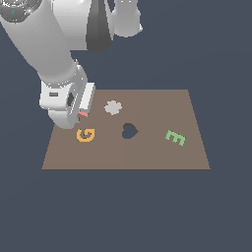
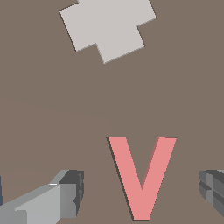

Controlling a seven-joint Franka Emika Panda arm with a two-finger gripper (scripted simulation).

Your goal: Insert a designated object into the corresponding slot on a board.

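The grey two-fingered claw [image 2: 142, 192] is seen spread apart, nothing clamped. The flat pink-red V-shaped piece [image 2: 142, 175] is found between its fingers, touching neither, lying on the flat brown rectangular board [image 2: 43, 109]. Beyond it, a pale grey lobed piece [image 2: 107, 26] is noted.

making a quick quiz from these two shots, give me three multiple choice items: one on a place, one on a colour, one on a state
1. What lies between the gripper fingers?
A. orange G
B. pink letter piece
C. green E

2. What colour is the heart-shaped hole in the board?
A. near-black
B. white
C. green

3. The fingers stand:
A. shut with nothing between
B. apart on either side of the pink piece
C. out of sight

Answers:
1 B, wrist view shows it there.
2 A, dark in the exterior view.
3 B, gaps show on both sides.
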